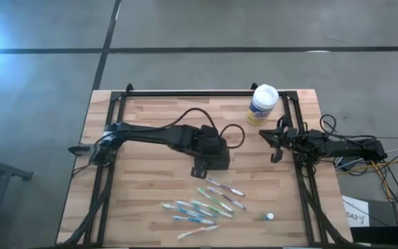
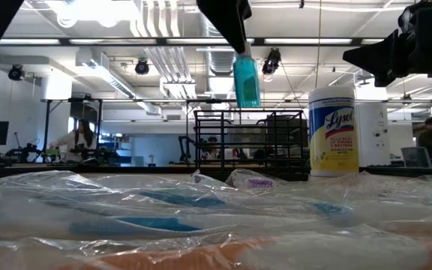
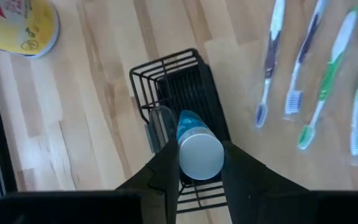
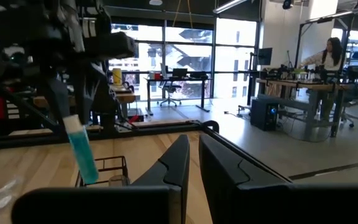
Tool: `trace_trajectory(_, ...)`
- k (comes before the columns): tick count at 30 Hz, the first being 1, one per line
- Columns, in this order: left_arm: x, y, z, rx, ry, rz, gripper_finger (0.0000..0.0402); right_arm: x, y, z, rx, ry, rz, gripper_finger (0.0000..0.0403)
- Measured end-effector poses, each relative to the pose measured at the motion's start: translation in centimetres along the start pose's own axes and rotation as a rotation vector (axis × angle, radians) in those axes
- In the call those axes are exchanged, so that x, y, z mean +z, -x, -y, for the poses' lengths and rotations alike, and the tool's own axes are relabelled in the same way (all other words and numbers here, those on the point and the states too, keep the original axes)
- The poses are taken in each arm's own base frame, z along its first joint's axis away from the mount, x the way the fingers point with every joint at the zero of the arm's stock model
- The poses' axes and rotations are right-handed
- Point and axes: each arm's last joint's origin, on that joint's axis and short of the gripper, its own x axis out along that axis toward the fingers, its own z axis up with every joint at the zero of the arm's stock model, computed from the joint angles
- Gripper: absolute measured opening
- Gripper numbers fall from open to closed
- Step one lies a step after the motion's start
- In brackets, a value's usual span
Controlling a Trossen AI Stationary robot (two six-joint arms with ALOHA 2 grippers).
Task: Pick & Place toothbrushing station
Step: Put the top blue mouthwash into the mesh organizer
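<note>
Left gripper is clamped on a blue tube, hanging directly above the black wire holder, approx mid-table. Wipes canister sits well behind holder; toothbrushes lie in front of it. Holder looks light, stiff, open wire, probably slides easily, so take it by the rim. Right gripper, empty w/ fingers nearly together, waits near the canister.

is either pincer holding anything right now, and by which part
The left pincer holds a blue toothpaste tube by its white-capped end, above the black wire holder. The right pincer holds nothing.
</note>
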Motion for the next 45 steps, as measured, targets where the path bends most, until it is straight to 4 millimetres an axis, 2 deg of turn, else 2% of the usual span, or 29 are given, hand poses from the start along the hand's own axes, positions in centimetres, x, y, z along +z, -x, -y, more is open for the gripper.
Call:
trace_trajectory(5,-0.3,-0.9,-0.2,-0.006,-0.005,-0.038,0.0093,0.2,0.0,0.0,0.002,-0.072,0.024,0.0036)
trace_trajectory(20,-1.3,-3.8,0.2,-0.075,-0.054,-0.076,0.0093,0.3,0.0,0.0,0.01,-0.091,0.025,0.0036)
trace_trajectory(34,-2.7,-6.8,-1.4,-0.121,-0.024,-0.081,0.0093,0.3,0.0,0.0,0.01,-0.064,0.026,0.0036)
trace_trajectory(45,-3.5,-8.8,-1.3,-0.156,-0.017,-0.07,0.0093,0.2,0.0,0.0,0.009,-0.063,0.025,0.0036)
